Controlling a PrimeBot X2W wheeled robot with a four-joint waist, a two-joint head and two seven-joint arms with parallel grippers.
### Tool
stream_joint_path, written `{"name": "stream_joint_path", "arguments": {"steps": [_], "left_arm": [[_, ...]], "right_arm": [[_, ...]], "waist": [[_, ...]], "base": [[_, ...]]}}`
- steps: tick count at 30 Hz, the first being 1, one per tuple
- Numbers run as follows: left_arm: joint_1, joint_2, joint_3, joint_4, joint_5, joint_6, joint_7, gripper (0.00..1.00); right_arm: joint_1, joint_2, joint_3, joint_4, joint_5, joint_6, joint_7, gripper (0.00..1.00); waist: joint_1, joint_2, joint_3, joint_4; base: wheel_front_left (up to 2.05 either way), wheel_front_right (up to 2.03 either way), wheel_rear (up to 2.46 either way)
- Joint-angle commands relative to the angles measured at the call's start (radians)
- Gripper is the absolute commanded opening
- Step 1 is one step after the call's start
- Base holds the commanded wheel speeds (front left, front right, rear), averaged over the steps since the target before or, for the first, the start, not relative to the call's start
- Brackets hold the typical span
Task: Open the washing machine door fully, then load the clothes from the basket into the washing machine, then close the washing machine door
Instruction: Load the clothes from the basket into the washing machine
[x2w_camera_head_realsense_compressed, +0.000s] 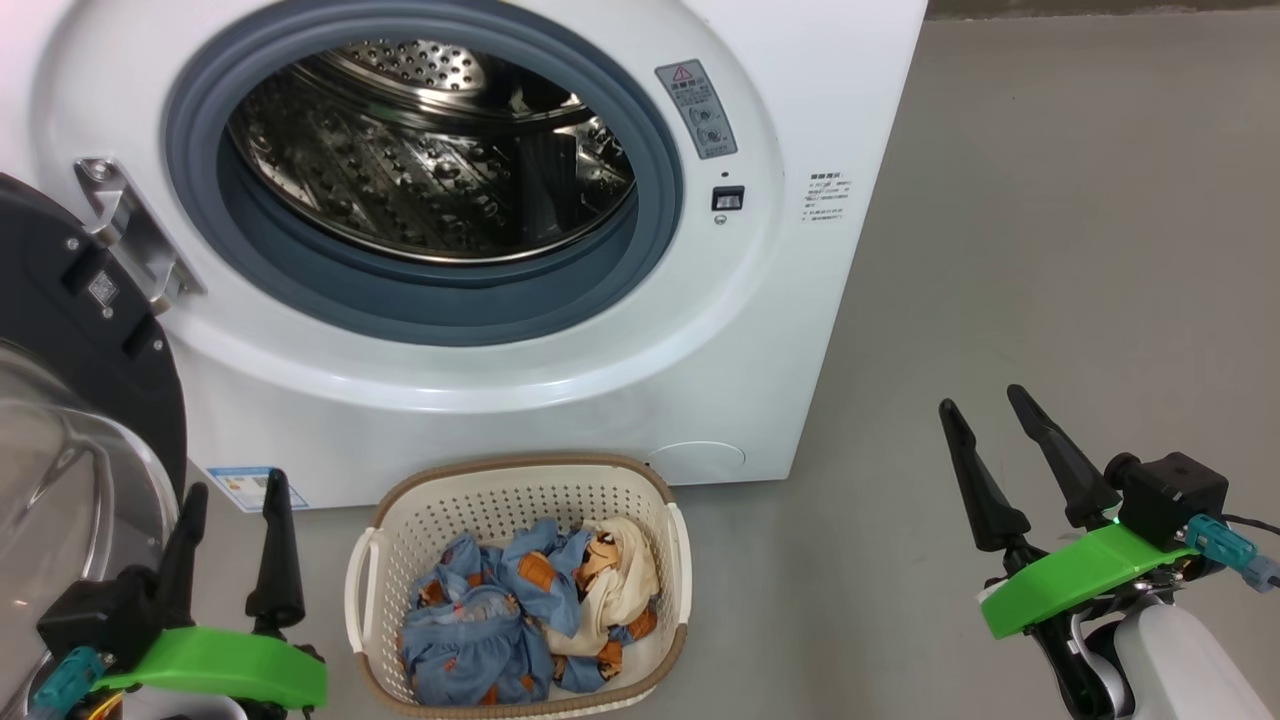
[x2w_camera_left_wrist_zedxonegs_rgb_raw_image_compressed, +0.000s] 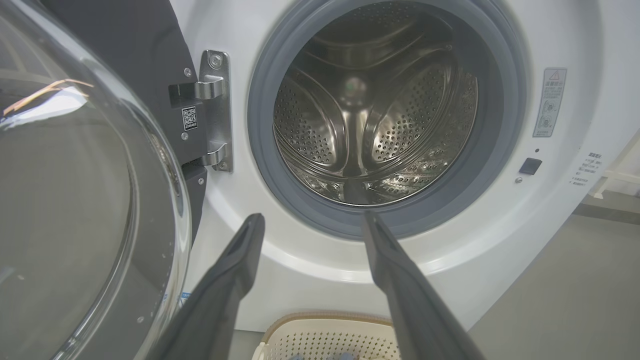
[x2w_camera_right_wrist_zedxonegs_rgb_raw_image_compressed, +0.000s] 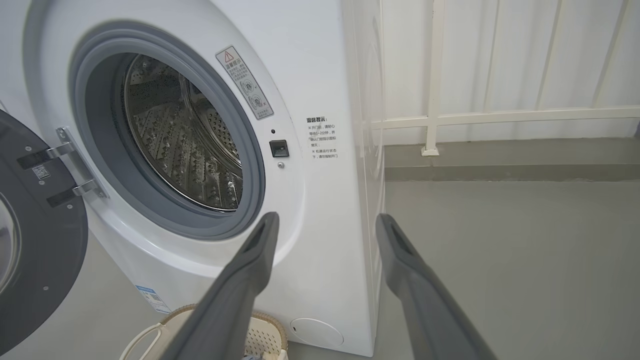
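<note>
Grey floor (x2w_camera_head_realsense_compressed: 1050, 250), lower centre: basket (x2w_camera_head_realsense_compressed: 470, 510) holds clothes (x2w_camera_head_realsense_compressed: 500, 610); washing machine door (x2w_camera_head_realsense_compressed: 90, 330) stands wide at left. Both jaws gape, empty. Best: drop straight down, pinch deep into heap

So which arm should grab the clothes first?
Probably the left: the left gripper is open, just beside the basket holding the clothes; the right gripper, also open, is farther away.

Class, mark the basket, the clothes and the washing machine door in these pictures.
the basket (x2w_camera_head_realsense_compressed: 520, 463), head view, back of its brown rim.
the clothes (x2w_camera_head_realsense_compressed: 465, 625), head view, blue fabric in the heap.
the washing machine door (x2w_camera_head_realsense_compressed: 60, 335), head view, its dark inner face.
</note>
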Motion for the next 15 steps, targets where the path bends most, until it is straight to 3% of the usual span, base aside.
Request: {"name": "stream_joint_path", "arguments": {"steps": [1, 15], "left_arm": [[-0.034, 0.02, 0.038, -0.018, 0.009, 0.007, -0.006, 1.0], [-0.069, 0.019, 0.02, -0.002, 0.01, 0.015, 0.003, 1.0]], "right_arm": [[-0.023, -0.006, 0.015, -0.022, -0.002, 0.002, -0.012, 1.0], [-0.042, 0.007, 0.018, -0.027, -0.001, 0.002, -0.012, 1.0]], "waist": [[0.0, 0.0, 0.002, 0.0], [0.0, 0.0, 0.081, -0.027]], "base": [[0.0, 0.0, 0.0], [0.0, 0.0, 0.0]]}}
